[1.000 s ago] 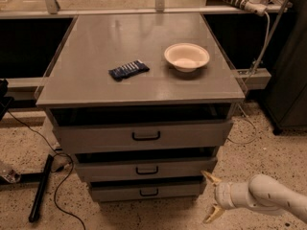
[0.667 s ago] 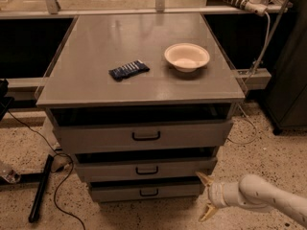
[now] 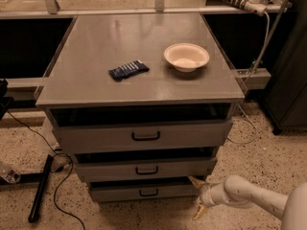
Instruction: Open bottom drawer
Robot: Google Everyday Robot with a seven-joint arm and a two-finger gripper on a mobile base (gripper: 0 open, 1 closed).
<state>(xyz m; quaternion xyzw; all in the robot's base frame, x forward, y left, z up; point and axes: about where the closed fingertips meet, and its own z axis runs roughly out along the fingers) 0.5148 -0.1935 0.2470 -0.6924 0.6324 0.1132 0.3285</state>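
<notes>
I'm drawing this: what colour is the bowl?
Cream bowl, camera view; end effector right of bottom drawer.

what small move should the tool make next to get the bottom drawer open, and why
Probably shift the tool left along the bottom drawer front until it lines up with the small black handle. The tool sits low by the drawer's right end with its fingers spread, well to the right of the handle and gripping nothing.
</notes>
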